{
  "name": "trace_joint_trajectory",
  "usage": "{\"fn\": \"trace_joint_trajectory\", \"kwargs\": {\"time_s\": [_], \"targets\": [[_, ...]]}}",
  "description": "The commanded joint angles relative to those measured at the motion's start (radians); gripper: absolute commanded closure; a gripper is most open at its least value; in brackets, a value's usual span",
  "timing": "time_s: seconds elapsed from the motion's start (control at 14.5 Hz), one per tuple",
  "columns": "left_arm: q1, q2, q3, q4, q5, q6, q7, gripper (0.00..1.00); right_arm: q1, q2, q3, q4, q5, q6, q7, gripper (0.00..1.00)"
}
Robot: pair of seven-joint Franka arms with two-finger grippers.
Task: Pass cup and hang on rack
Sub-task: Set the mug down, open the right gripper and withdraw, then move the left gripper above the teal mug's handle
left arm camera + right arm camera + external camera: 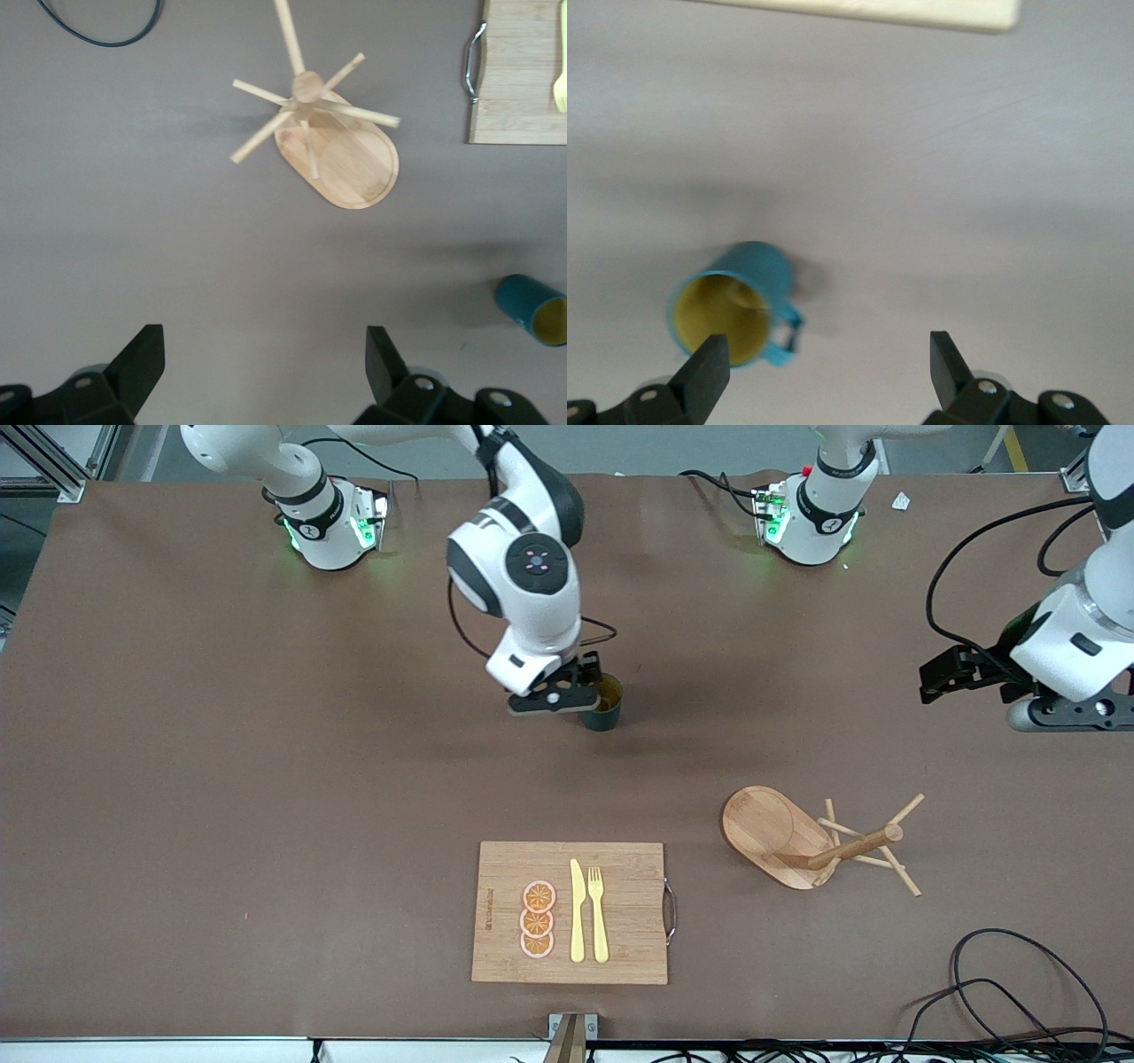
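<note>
I saw small dark teal ribbed mug (603, 705) upright mid-tabletop, unheld. Right gripper (824, 376) just above it, fingers apart. Left gripper (264, 376) hung wide open over left arm's end. Light wooden mug tree (802, 841) stood nearer front edge.

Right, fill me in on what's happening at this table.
The right end effector hangs open just over the small dark teal ribbed mug, which stands upright on the brown table, not gripped. The left end effector waits open in the air at its arm's end of the table. The light wooden mug tree stands empty, beside the bamboo cutting board.
</note>
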Motion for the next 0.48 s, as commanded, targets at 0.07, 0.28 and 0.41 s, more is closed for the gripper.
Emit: {"fn": "trace_joint_trajectory", "kwargs": {"time_s": [0.07, 0.28, 0.41], "targets": [[-0.011, -0.016, -0.092, 0.006, 0.019, -0.043, -0.156, 0.0, -0.219, -0.113, 0.011, -0.032, 0.015, -0.167, -0.289, 0.0], [-0.014, -0.017, -0.178, 0.008, 0.023, -0.044, -0.28, 0.0, -0.4, -0.173, 0.01, -0.035, -0.008, -0.275, -0.453, 0.0], [-0.032, -0.016, -0.261, 0.008, 0.069, -0.044, -0.43, 0.0, -0.51, -0.213, 0.01, -0.035, -0.034, -0.324, -0.487, 0.0]]}}
